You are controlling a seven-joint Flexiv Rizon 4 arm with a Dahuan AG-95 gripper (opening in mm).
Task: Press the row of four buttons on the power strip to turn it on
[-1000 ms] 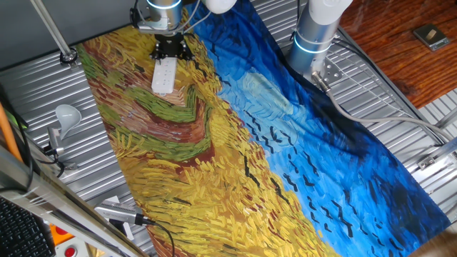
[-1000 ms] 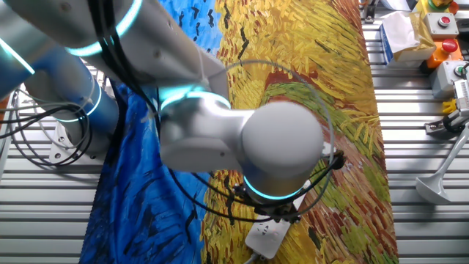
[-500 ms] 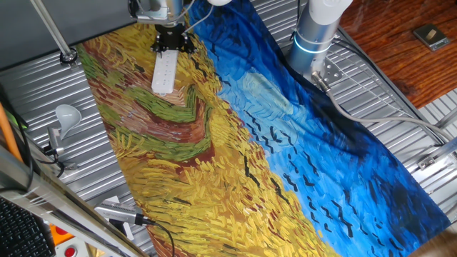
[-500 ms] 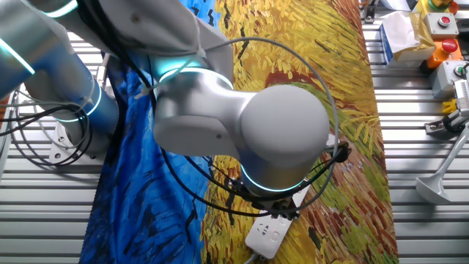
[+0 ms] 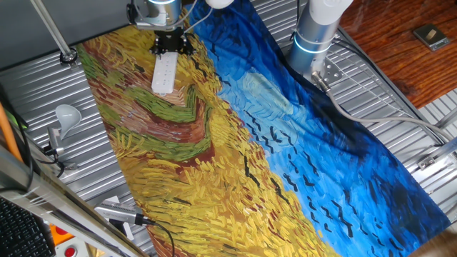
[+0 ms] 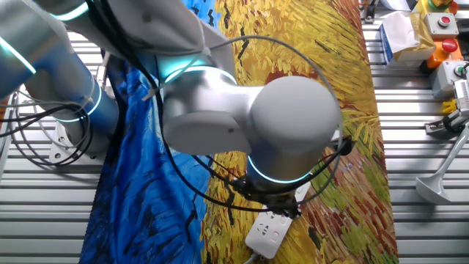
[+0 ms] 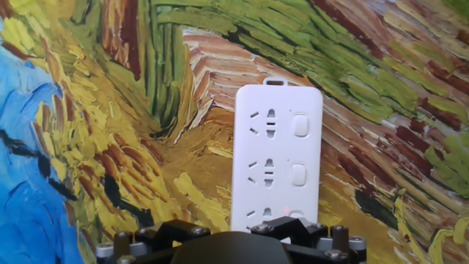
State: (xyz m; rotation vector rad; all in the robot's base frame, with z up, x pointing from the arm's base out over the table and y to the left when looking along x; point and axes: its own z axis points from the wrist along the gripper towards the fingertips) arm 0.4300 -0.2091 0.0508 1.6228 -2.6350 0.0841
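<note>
The power strip [image 5: 164, 73] is a white bar lying on the yellow part of the painted cloth at the far left; in the other fixed view only its end [image 6: 270, 231] shows below the arm. My gripper [image 5: 171, 47] hangs over the strip's far end, and whether it touches is unclear. In the hand view the power strip [image 7: 277, 158] runs away from me, with the row of buttons [image 7: 299, 174] down its right side. Three pale buttons show, the nearest partly hidden by the gripper's black body [image 7: 234, 246]. A small red dot [image 7: 284, 212] glows beside that one. No fingertips are visible.
A painted cloth [image 5: 235, 150] covers the ribbed metal table. A white ladle lies at the left, the arm's base [image 5: 314, 39] at the back right, and boxes with a red button [image 6: 440, 22] beyond the cloth's edge.
The gripper has lifted from the strip's far end and moved slightly back; the arm's wrist now sits higher. The strip has not moved.
</note>
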